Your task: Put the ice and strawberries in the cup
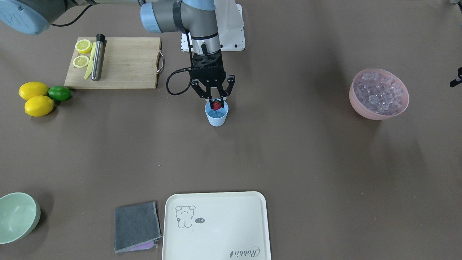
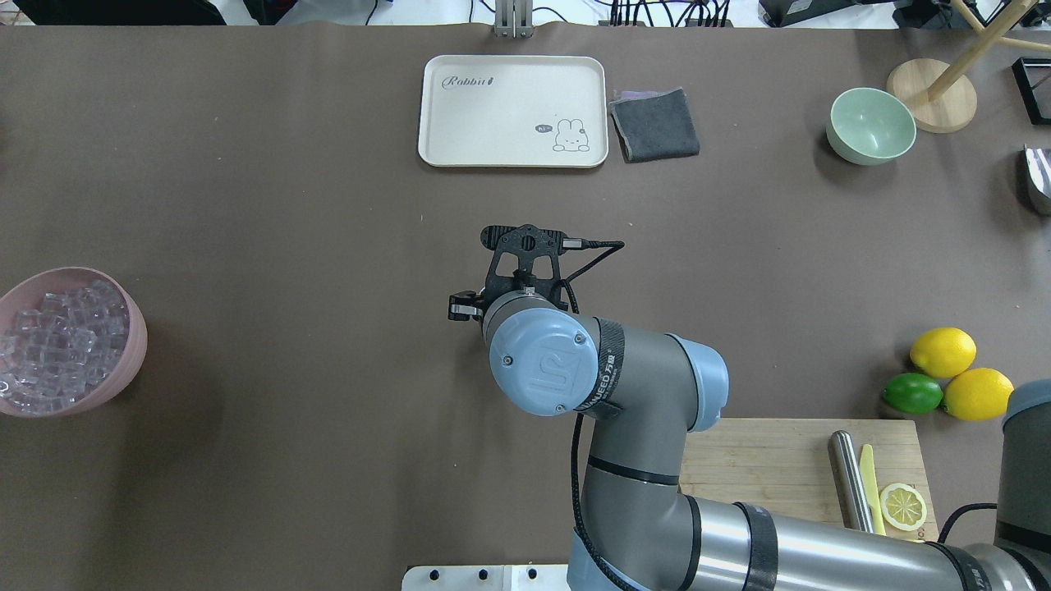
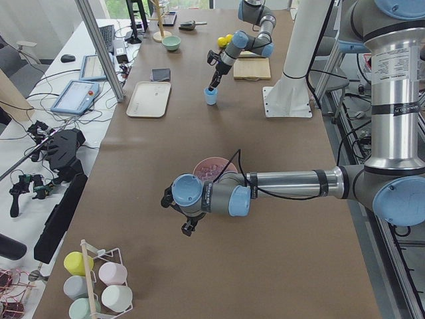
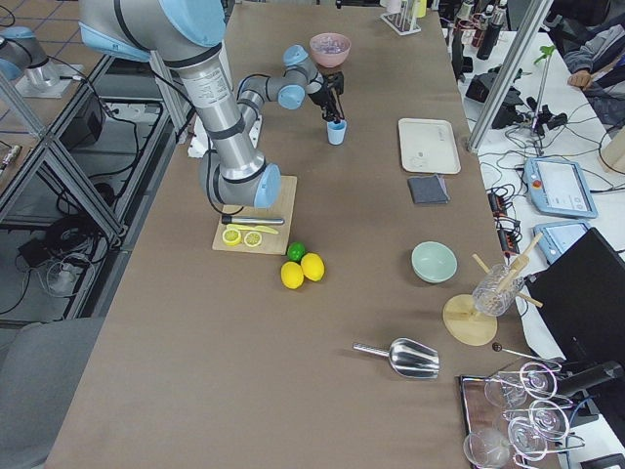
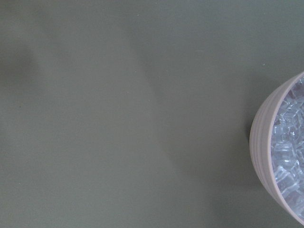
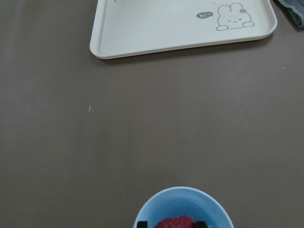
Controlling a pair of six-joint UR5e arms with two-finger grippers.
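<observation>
My right gripper [image 1: 217, 105] points down at a slant and is shut on the red strawberry [image 1: 217, 105], holding it in the mouth of the pale-blue cup [image 1: 217, 119]. The right wrist view shows the strawberry [image 6: 173, 223] between the fingertips, inside the cup's rim [image 6: 183, 191]. Something pale, perhaps ice, lies in the cup under the strawberry. The ice [image 1: 379, 92] fills a pink bowl [image 1: 379, 110] far off on the robot's left. My left gripper [image 3: 188, 229] hangs beside that bowl [image 3: 211, 166]; it is wide open. The left wrist view shows the bowl's wall [image 5: 261, 142].
A cutting board [image 1: 126, 63] with lemon halves, a knife and a steel muddler lies on the robot's right. Two lemons [image 1: 36, 99] and a lime [image 1: 59, 93] sit beside it. A cream tray [image 1: 216, 224], a grey cloth [image 1: 136, 225] and a pale-green bowl [image 1: 18, 216] line the far edge.
</observation>
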